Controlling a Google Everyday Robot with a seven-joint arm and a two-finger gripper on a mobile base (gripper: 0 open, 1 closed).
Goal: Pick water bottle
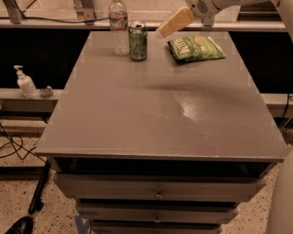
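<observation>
The water bottle (pixel 118 27) is a slim clear plastic bottle with a white cap and a label band. It stands upright at the far left edge of the grey table (pixel 146 116). A green drink can (pixel 137 41) stands just to its right, touching or almost touching it. My gripper (pixel 163 31) hangs above the far part of the table, to the right of the can and apart from the bottle, pointing down and left. It holds nothing that I can see.
A green chip bag (pixel 196 48) lies at the far right of the table, below my arm. A small white pump-dispenser bottle (pixel 26 82) stands on a low ledge to the left. Drawers run under the table's front edge.
</observation>
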